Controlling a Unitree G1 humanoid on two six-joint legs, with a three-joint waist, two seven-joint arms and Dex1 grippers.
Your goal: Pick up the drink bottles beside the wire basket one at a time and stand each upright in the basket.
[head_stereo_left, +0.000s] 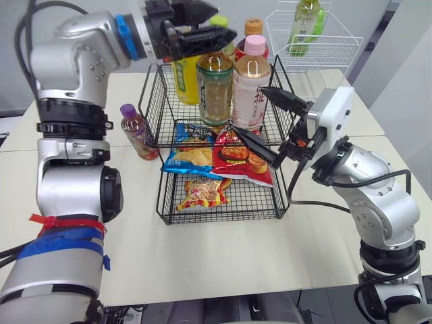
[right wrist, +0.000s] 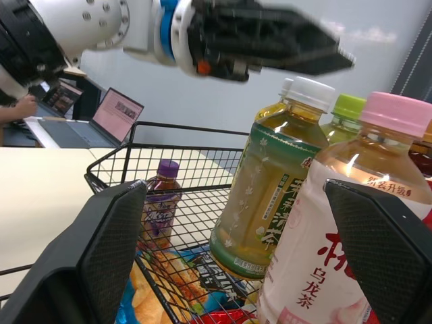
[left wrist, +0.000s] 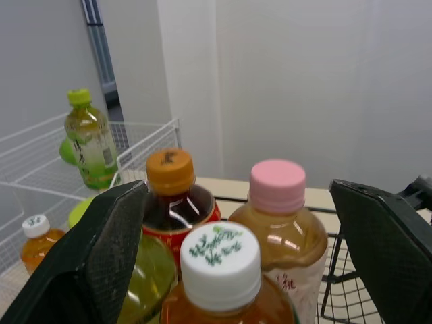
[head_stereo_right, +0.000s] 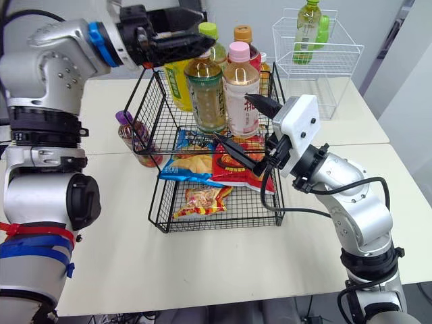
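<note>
Holding the left gripper (head_stereo_left: 224, 21) open at upper centre, just above bottles (head_stereo_left: 214, 84) standing in the wire basket (head_stereo_left: 150, 94). Spreading the right gripper (head_stereo_left: 251, 109) wide beside the pink-capped bottle (head_stereo_left: 251, 71), centre right. Showing a purple-capped bottle (head_stereo_left: 137, 129) upright on the table (head_stereo_left: 223, 256), mid-left, beside the basket.

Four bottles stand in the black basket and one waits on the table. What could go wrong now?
The open left claw hangs low over the white-capped tea bottle; a drop or swing could topple the crowded bottles.
The open right claw sits close to the pink-capped bottle and might push it.
The purple-capped bottle stands close beside the black wire basket, leaving little room to grip.
</note>
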